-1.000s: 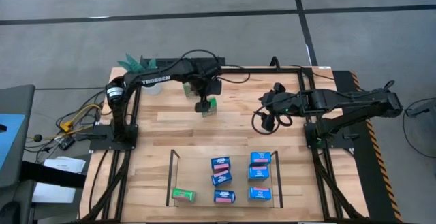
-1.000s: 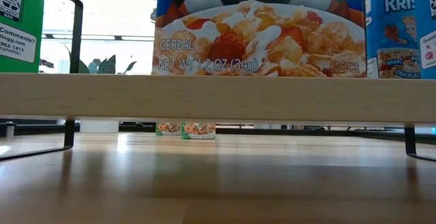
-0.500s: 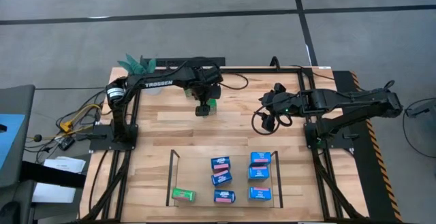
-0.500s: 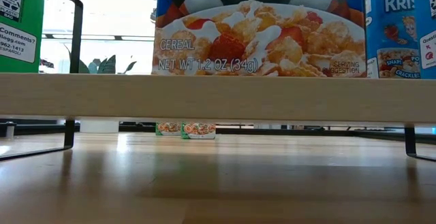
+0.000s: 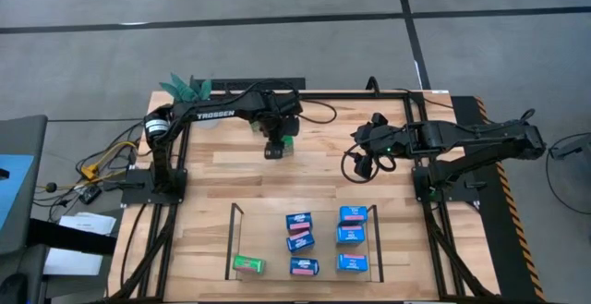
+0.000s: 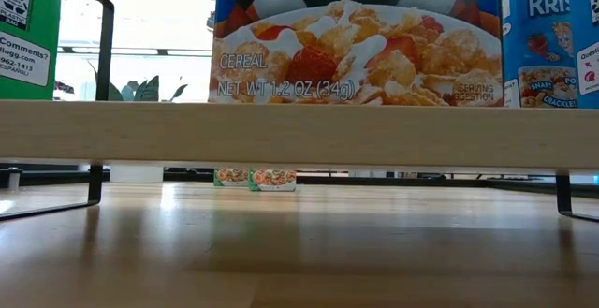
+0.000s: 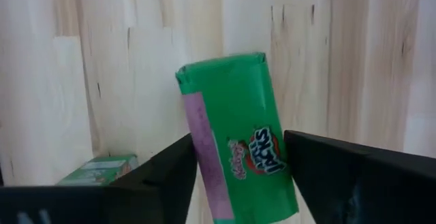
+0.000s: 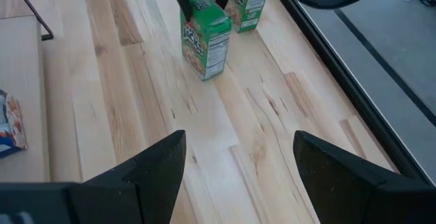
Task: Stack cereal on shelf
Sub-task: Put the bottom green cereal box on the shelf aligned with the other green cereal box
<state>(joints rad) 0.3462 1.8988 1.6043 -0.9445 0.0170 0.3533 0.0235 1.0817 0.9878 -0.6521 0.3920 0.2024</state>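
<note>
The shelf [image 5: 268,235], a light wood base with thin dark side rails, sits at the front edge of the bench [image 5: 231,170]. Seven cereal boxes are on it. Six are blue boxes in two columns of three: the left column [image 5: 300,241] near the middle of the shelf and the right column [image 5: 351,237] close to its right rail. The seventh is a single green box on the shelf [image 5: 247,264], at the front left corner. In the low view the shelf's wood edge [image 6: 299,135] runs across the picture, with parts of three of these boxes standing on it: one green and two blue.

Farther back, the right gripper [image 5: 360,142] hangs over bare bench on the right side. Its fingers [image 8: 163,163] are spread with nothing between them.

Near the far edge, left of centre, stand the last two green boxes, side by side, which makes nine boxes in all. The left gripper [image 5: 275,149] reaches down on the nearer green box [image 8: 204,37], its two fingers pinching the box's top from either side. That box leans a little in the left wrist view [image 7: 238,129]. The second loose green box [image 8: 248,3] stands just beside it, upright and free.

One potted plant [image 5: 185,87] stands at the far left corner.
</note>
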